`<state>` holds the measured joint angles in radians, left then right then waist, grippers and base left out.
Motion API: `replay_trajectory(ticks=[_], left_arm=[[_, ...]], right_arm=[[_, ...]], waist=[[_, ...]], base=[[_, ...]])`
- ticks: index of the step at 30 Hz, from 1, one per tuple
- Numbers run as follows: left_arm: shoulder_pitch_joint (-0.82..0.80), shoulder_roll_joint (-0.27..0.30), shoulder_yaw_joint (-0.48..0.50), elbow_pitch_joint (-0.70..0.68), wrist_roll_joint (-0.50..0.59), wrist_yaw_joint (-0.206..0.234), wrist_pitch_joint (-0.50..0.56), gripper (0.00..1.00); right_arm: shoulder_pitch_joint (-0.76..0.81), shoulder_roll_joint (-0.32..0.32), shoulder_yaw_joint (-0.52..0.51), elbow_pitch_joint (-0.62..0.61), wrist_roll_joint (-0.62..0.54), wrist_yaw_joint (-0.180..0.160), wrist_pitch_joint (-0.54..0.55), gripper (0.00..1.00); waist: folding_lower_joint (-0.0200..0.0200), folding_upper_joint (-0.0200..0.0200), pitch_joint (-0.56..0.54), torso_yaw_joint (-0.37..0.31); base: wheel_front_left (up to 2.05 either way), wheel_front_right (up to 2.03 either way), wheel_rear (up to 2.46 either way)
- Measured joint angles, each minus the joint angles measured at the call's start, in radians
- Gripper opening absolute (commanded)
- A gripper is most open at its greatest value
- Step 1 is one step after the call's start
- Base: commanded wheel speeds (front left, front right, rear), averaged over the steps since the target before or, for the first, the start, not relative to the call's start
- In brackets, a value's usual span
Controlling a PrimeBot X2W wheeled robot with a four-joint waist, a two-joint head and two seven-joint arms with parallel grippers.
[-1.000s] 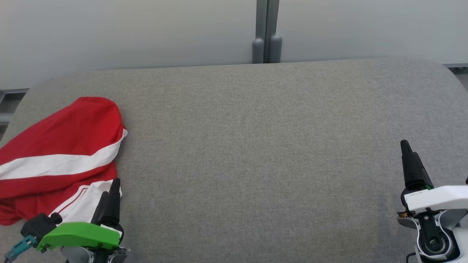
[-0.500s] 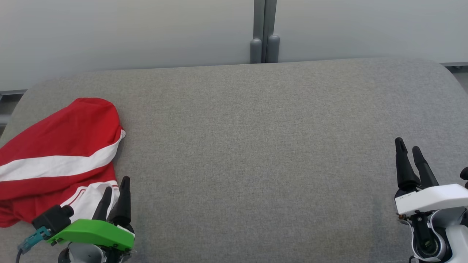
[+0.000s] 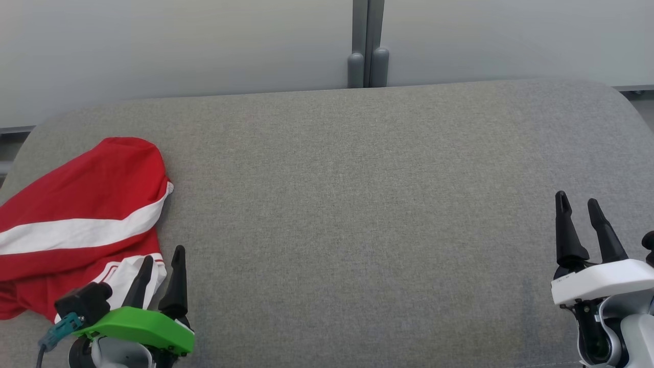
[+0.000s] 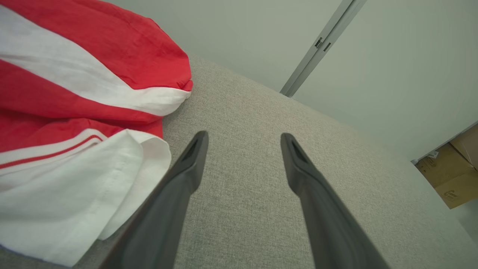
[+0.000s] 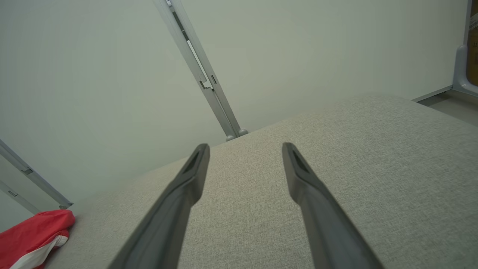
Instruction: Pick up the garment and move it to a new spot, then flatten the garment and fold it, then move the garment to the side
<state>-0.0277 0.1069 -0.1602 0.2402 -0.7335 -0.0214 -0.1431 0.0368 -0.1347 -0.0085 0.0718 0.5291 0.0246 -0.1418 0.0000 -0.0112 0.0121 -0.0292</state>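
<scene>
hovering beside garment [image 3: 76,204], left end effector [image 3: 163,254] spread wide, empty; right end effector [image 3: 577,198] same

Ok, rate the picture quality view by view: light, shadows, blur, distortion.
Head view: soft even light, no glare, the garment and grey surface sharp, only faint shadows. Left wrist view: wide-angle stretch; the left gripper goes soft toward the bottom edge, the garment is crisp. Right wrist view: the wall post leans from the tilted camera; the right gripper blurs low down.
</scene>
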Motion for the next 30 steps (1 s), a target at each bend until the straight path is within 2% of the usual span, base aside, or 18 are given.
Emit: replay_trajectory(ticks=[15,30], left_arm=[[0.0,0.011,-0.008,0.003,0.187,0.006,-0.049,1.0],[0.001,0.01,-0.001,0.009,0.337,0.021,-0.1,1.0]], right_arm=[[0.014,-0.025,0.017,-0.021,-0.202,0.0,-0.052,1.0],[0.036,-0.024,0.019,-0.019,-0.346,0.0,-0.097,1.0]], waist=[[0.0,0.0,0.004,-0.003],[0.0,0.0,0.006,-0.008]], base=[[0.0,0.0,0.0],[0.0,0.0,0.0]])
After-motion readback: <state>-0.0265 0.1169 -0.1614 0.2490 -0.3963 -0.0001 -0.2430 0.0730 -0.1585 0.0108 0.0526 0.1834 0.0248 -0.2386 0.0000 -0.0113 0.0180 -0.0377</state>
